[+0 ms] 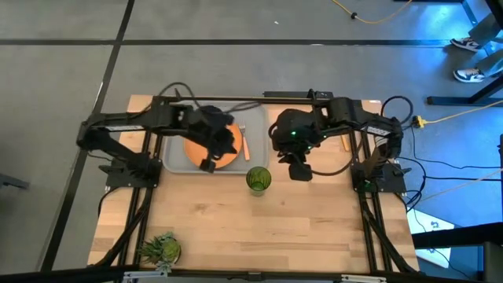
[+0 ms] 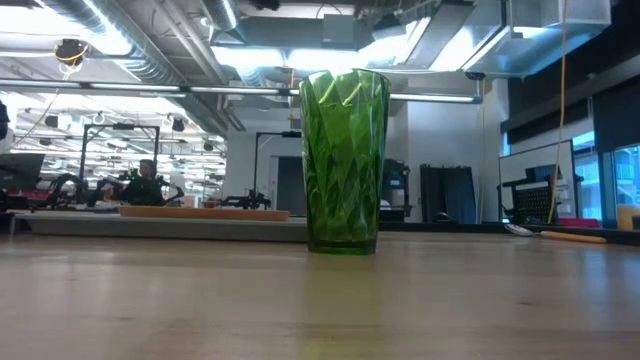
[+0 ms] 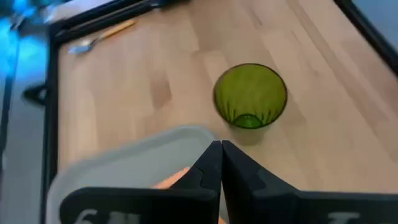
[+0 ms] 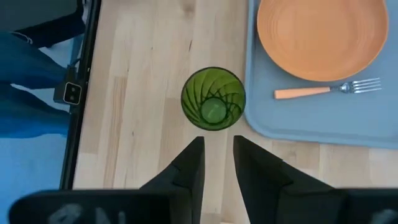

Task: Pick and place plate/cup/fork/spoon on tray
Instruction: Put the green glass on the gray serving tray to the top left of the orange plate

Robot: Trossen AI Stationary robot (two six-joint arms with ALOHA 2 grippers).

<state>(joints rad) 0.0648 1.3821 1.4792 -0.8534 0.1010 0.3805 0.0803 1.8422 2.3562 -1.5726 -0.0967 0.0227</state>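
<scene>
The green ribbed cup [image 1: 258,179] stands upright on its base on the wooden table, just off the tray's near right corner; it also shows in the low view [image 2: 345,160]. The orange plate [image 4: 320,37] and the fork [image 4: 326,90] lie flat on the grey tray [image 4: 311,121]. The spoon [image 3: 102,38] lies on the table to the cup's right, near the frame rail. My left gripper [image 3: 221,168] is shut and empty above the tray's near edge, over the plate [image 1: 212,145]. My right gripper [image 4: 217,158] is open and empty above the table, right of the cup [image 4: 213,99].
A spiky green plant-like object [image 1: 161,249] sits at the table's near left corner. Black frame rails [image 1: 236,100] run along the table's far edge and sides. Bare wood [image 1: 259,228] lies between the cup and the near edge. A person [image 2: 145,180] sits in the room behind.
</scene>
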